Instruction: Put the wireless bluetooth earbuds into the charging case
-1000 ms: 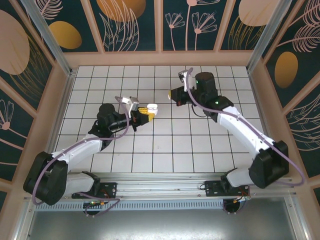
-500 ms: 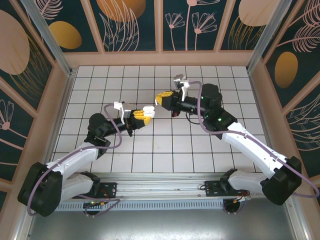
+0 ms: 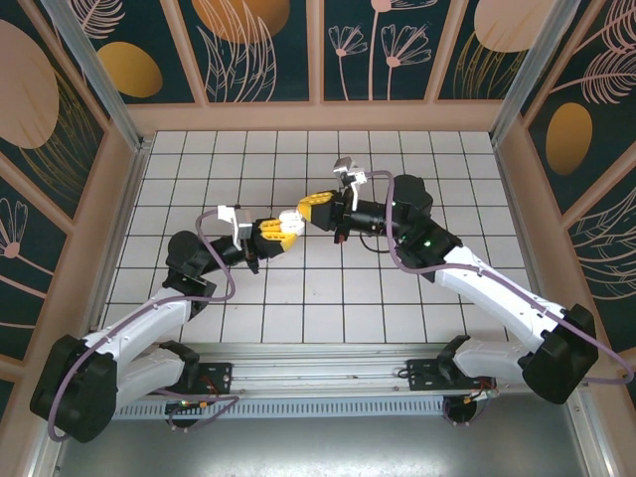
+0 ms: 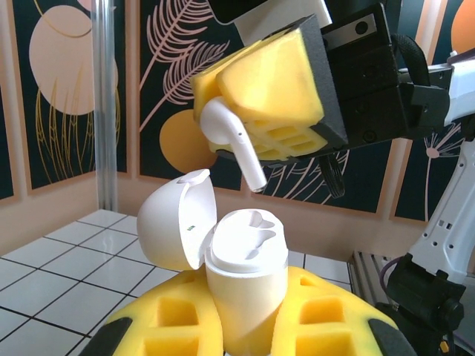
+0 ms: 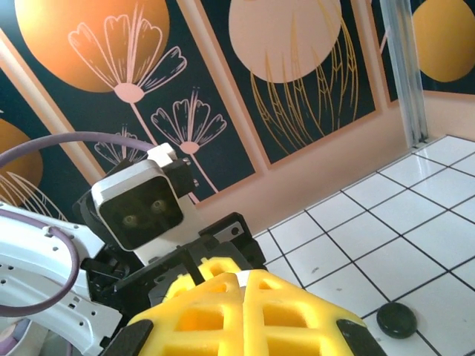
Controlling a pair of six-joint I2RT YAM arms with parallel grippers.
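Observation:
My left gripper (image 3: 282, 228) is shut on the white charging case (image 4: 245, 285), which stands upright between its yellow pads (image 4: 167, 322) with the lid (image 4: 172, 220) flipped open to the left. Both sockets in the case top look bare. My right gripper (image 3: 314, 207) hovers just above and beyond the case, shut on a white earbud (image 4: 231, 138). The earbud's stem points down toward the case opening, a short gap above it. In the right wrist view, a white sliver shows between the shut yellow pads (image 5: 215, 311) of my right gripper (image 5: 243, 285).
A small dark round object (image 5: 397, 320) lies on the white tiled floor (image 3: 328, 298) under the right arm. The left arm's wrist camera (image 5: 139, 206) faces my right gripper closely. Painted walls (image 3: 318, 50) enclose the floor on three sides.
The right gripper has swung left and forward from the back of the floor, bringing the earbud over the case. The left gripper has turned the case up toward it.

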